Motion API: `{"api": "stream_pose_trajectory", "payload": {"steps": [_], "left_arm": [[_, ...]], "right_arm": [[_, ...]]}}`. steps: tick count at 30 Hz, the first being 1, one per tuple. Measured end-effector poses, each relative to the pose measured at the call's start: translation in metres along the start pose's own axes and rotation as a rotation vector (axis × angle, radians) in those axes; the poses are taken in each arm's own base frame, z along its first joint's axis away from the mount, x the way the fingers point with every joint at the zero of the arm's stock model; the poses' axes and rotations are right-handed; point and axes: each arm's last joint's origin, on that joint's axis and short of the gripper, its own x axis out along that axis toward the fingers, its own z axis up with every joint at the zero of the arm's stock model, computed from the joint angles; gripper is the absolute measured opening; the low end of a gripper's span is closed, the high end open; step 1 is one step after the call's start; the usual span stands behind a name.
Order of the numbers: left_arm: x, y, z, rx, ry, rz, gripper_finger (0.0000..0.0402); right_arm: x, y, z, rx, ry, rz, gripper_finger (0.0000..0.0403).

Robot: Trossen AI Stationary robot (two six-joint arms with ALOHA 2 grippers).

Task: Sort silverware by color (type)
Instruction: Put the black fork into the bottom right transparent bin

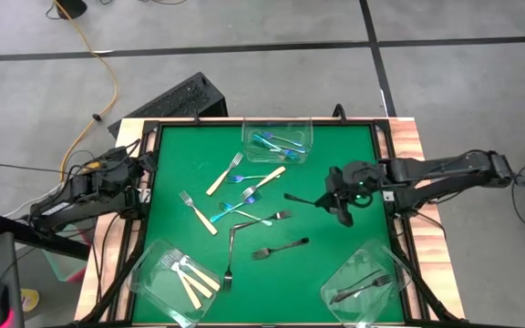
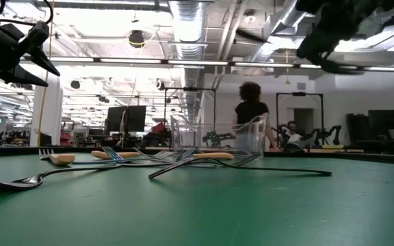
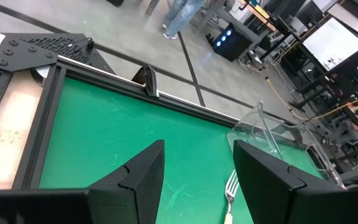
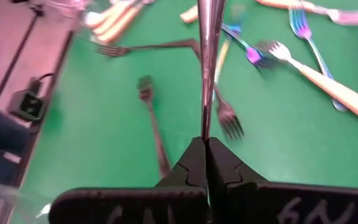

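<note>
Green mat (image 1: 190, 155) in a black frame on a wood table, grey floor w/ orange cable (image 1: 108, 77) around; loose forks (image 1: 244, 196) lie mid-mat, others sorted into three clear tubs: blue ones far edge (image 1: 278, 141), tan near left (image 1: 167, 282), dark near right (image 1: 365, 284). Low view shows the room: ceiling lights, monitors, a person (image 2: 252, 119) standing behind. Right gripper (image 4: 205, 144) pinched shut on a dark fork (image 4: 209, 56) above the mat's right side, clear in its wrist cam; left gripper (image 3: 194, 171) spread open, empty, over left edge.
</note>
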Motion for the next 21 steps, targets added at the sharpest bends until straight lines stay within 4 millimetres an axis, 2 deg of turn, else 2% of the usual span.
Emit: {"api": "stream_pose_trajectory", "payload": {"steps": [9, 16, 21], "left_arm": [[0.0, 0.0, 0.0, 0.0, 0.0, 0.0, 0.0176], [0.0, 0.0, 0.0, 0.0, 0.0, 0.0, 0.0176], [0.0, 0.0, 0.0, 0.0, 0.005, -0.003, 0.0176]], "right_arm": [[-0.025, 0.03, -0.005, -0.086, -0.07, 0.142, 0.0006], [-0.037, 0.051, -0.01, 0.054, -0.065, 0.261, 0.0006], [-0.043, 0.068, -0.016, 0.09, -0.042, 0.361, 0.0006]]}}
